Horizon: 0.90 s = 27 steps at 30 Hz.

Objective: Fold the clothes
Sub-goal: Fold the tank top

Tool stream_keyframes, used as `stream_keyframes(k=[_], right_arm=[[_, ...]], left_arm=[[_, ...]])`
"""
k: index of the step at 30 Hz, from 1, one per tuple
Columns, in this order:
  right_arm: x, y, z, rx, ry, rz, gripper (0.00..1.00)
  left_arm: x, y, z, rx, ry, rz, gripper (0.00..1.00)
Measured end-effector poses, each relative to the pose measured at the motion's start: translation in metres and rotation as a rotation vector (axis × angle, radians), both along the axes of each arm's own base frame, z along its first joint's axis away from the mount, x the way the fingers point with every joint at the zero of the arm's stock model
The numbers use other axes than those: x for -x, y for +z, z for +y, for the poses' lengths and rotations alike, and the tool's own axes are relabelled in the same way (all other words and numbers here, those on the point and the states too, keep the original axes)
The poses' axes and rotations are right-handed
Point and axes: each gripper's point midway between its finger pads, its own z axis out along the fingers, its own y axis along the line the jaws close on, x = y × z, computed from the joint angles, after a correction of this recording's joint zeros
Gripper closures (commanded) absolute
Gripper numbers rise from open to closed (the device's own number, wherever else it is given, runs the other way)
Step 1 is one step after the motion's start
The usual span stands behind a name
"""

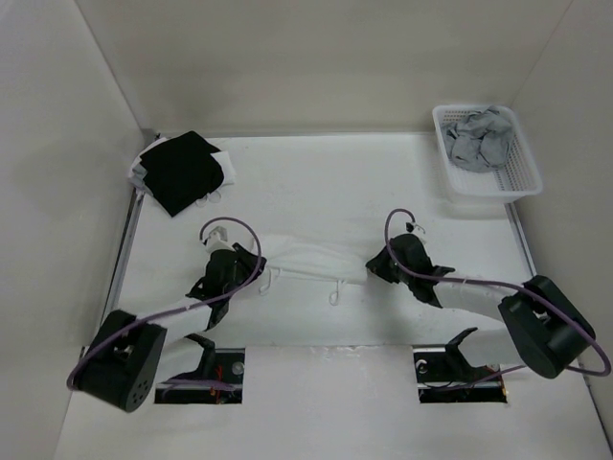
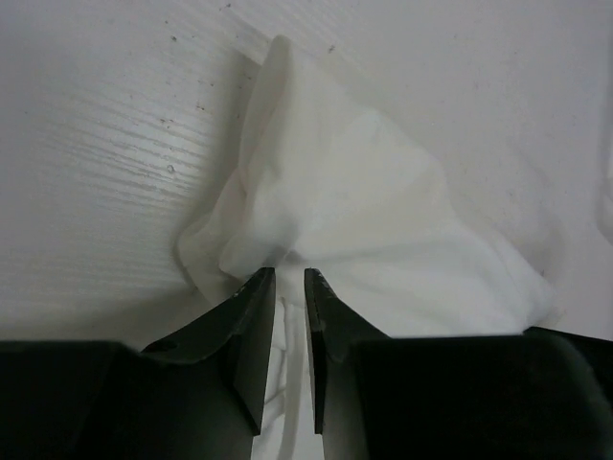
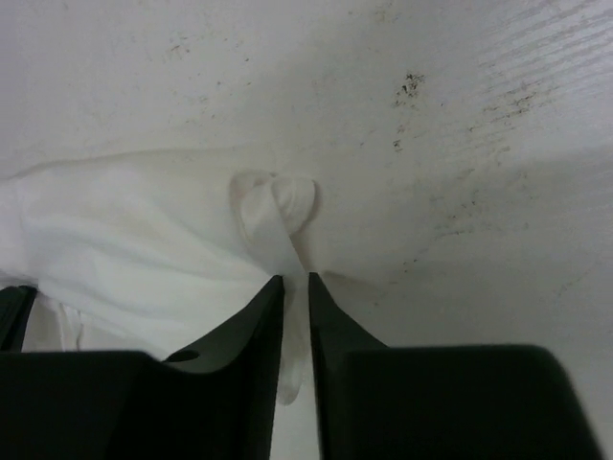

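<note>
The clothes (image 1: 316,260), a thin white camisole, lie stretched in a band across the middle of the table between my two grippers. Two narrow strap loops (image 1: 334,292) hang off its near edge. My left gripper (image 1: 251,264) is part open at the band's left end. In the left wrist view its jaws (image 2: 289,274) stand narrow with bunched white fabric (image 2: 364,192) loose beneath them. My right gripper (image 1: 376,266) is opening at the right end. In the right wrist view a twisted fold of the fabric (image 3: 278,206) runs into the slim gap of that gripper (image 3: 296,279).
A folded black garment with white edges (image 1: 182,171) lies at the back left corner. A white basket (image 1: 524,182) at the back right holds grey garments (image 1: 479,139). Walls close in the table on three sides. Two dark cut-outs (image 1: 203,372) sit by the arm bases.
</note>
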Motion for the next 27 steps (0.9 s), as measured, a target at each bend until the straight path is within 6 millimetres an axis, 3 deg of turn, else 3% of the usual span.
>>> stream_keyframes(k=[7,10,12,14,16,20,23,27], right_arm=[[0.004,0.04,0.002,-0.065,0.01,-0.111,0.43],[0.007,0.035,0.002,-0.064,0.014,-0.095,0.37],[0.01,0.023,0.004,-0.054,0.027,-0.057,0.38],[0.013,0.009,0.006,-0.05,0.029,-0.012,0.41],[0.01,0.008,0.011,-0.067,0.035,-0.014,0.49],[0.007,-0.001,0.023,-0.114,0.046,0.008,0.86],[0.004,-0.005,0.026,-0.165,0.03,0.014,0.93],[0.018,-0.001,0.01,-0.182,-0.005,-0.001,0.94]], left_arm=[[0.003,0.073,-0.004,0.083,-0.017,-0.201,0.73],[0.001,0.085,-0.006,0.086,-0.022,-0.224,0.72],[0.0,0.081,-0.008,0.077,-0.026,-0.206,0.72],[0.001,0.072,-0.008,0.065,-0.029,-0.177,0.72],[0.003,0.066,-0.009,0.057,-0.033,-0.155,0.72],[0.003,0.068,-0.01,0.061,-0.039,-0.161,0.72],[0.003,0.075,-0.011,0.071,-0.042,-0.181,0.71],[0.006,0.082,-0.015,0.082,-0.062,-0.205,0.71]])
